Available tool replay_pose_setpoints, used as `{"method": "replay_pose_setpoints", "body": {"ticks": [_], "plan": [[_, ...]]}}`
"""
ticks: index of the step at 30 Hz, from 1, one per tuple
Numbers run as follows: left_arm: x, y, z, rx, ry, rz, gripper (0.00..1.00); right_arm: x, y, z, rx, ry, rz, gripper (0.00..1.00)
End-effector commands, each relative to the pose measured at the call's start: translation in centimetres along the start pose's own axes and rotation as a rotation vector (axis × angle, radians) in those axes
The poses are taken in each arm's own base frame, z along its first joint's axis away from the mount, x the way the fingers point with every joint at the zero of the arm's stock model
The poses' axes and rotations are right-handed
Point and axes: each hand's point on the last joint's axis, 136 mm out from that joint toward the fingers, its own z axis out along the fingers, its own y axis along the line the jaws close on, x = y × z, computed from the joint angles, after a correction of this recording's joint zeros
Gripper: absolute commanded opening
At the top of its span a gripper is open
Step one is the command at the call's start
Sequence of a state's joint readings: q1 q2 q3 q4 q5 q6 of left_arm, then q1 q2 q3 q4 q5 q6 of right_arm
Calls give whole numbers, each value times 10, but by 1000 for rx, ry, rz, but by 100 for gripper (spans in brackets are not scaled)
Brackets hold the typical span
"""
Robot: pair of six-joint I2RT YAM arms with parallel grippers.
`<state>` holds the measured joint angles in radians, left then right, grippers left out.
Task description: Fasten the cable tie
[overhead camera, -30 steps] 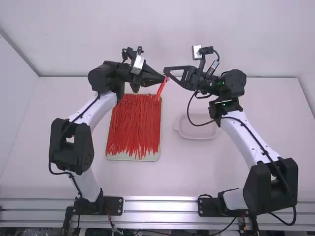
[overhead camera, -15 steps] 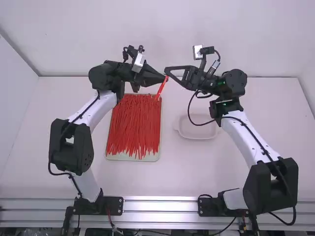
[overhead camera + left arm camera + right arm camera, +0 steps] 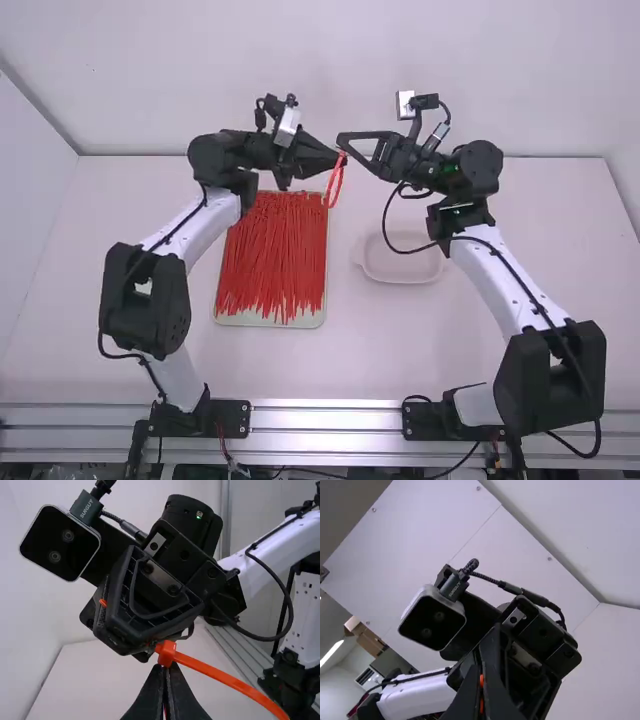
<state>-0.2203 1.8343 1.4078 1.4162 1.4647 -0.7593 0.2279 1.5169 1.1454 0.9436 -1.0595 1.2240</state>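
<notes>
In the high view my two grippers meet tip to tip in the air above the far end of the tray. One red cable tie hangs between them in a curved bend. My left gripper is shut on it. In the left wrist view its fingers pinch the tie just under the square head, and the strap runs off to one side. My right gripper is shut too. In the right wrist view a sliver of the red tie shows between its fingers.
A beige tray holds a pile of many red cable ties on the table below the left arm. A shallow white container sits to the tray's right, under the right arm.
My left gripper has shifted slightly to the right, closer to the right gripper. The tie between them has gone from a straight hanging strip to a curved bend.
</notes>
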Motion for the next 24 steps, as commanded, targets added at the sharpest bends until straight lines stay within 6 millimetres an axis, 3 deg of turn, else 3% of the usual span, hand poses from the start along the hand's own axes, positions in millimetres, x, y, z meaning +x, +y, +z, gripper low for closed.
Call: {"method": "replay_pose_setpoints", "body": {"ticks": [1,16,24], "plan": [[15,-21,11,91,51,0,2,-23,12,0,-2,-84,-57,0],[37,-23,9,76,44,-44,2,-36,25,-4,-24,-116,-85,0],[63,-24,8,72,51,-80,2,-47,42,0,-48,-121,-124,0]]}}
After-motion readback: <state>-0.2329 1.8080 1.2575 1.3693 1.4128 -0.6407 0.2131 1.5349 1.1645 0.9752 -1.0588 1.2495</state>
